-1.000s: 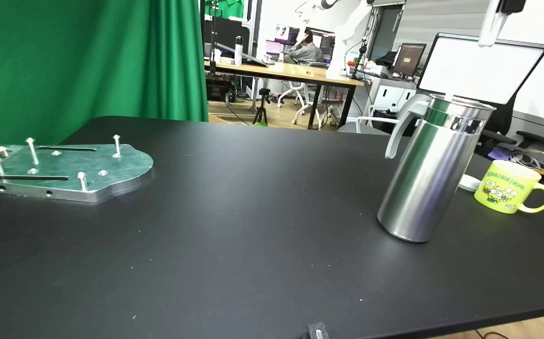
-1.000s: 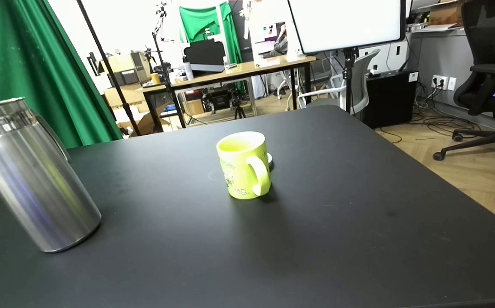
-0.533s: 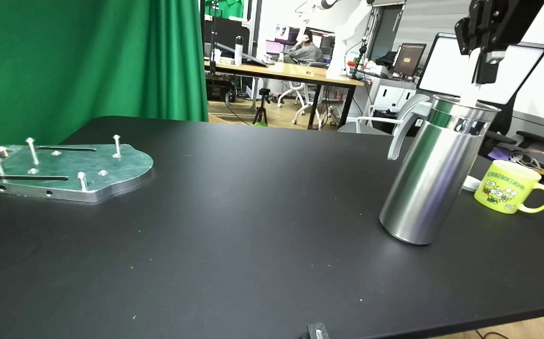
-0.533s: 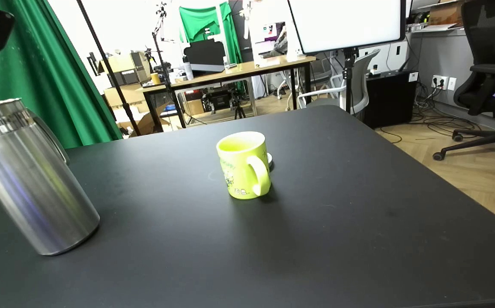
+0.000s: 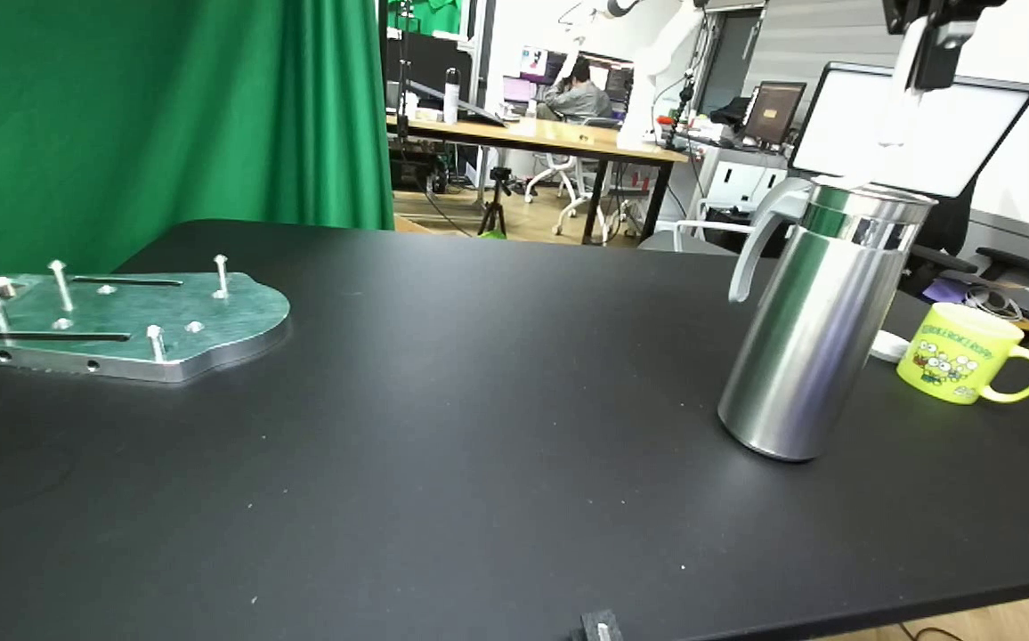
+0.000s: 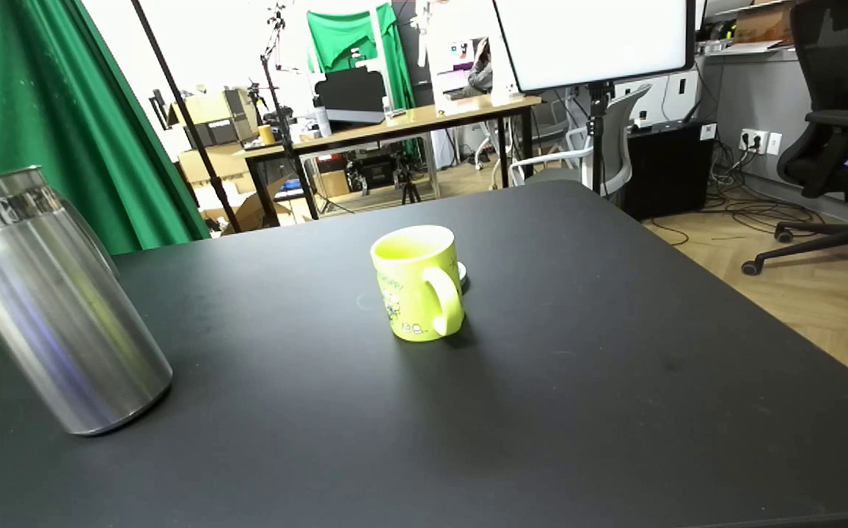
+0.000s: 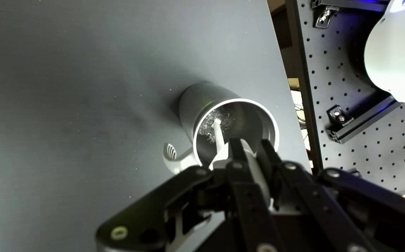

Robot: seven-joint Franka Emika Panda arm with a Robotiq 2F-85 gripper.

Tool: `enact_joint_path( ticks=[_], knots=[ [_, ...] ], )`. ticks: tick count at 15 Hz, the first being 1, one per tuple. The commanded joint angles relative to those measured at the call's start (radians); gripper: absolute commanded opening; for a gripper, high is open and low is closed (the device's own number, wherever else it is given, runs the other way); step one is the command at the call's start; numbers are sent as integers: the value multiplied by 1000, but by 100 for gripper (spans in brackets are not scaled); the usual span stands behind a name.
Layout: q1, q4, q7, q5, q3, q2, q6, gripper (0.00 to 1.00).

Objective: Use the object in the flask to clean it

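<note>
Wrist view: black table (image 7: 66, 140) fills most of it; its edge runs near the work, perforated board (image 7: 377, 154) beyond, so big swings that way look risky. Opposite way, a wide stretch of tabletop gives room, out to a metal plate (image 5: 123, 310) with upright bolts, well apart, in an exterior view.

Steel flask (image 5: 808, 347): on the table, base down, mouth up, handle on the plate side. Leans in both exterior views; lens or true tilt, can't tell. Nothing seen bracing it, so side pushes would likely slide or tip it, worst toward the edge.

Gripper (image 7: 253, 148): above the mouth, fingers pressed together around the white grip end of a brush (image 7: 219, 134). Brush runs down into the flask at a slant; bristles show inside, toward one wall. Touching or not, can't tell.

Step in hand, judged: scrubbing the inside. Do it with short strokes along the flask's axis, then small circles to reach the remaining wall, light pressure, bristles below the rim. Slim stem may flex or twist; ease off if the flask rocks.

Yellow-green mug (image 5: 960, 353): apart from flask, away from the plate; keep strokes off that side.

White disc (image 5: 888, 346): smallest, beside mug; maybe a lid, partly hidden.
</note>
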Motion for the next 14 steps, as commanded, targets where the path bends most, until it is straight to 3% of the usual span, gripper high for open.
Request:
enact_joint_path(
  ticks=[1, 5, 6, 7, 9, 14],
  knots=[
    [8, 31, -12, 9, -1, -64, -49, 4],
    [19, 41, -14, 6, -3, -103, -67, 4],
    [20, 42, -10, 8, -4, -104, -74, 11],
    [21, 43, -9, 5, -4, -105, -82, 40],
    [21, 47, -5, 0, -3, -104, -91, 45],
    [18, 65, -6, -1, -5, -109, -121, 79]
  ],
)
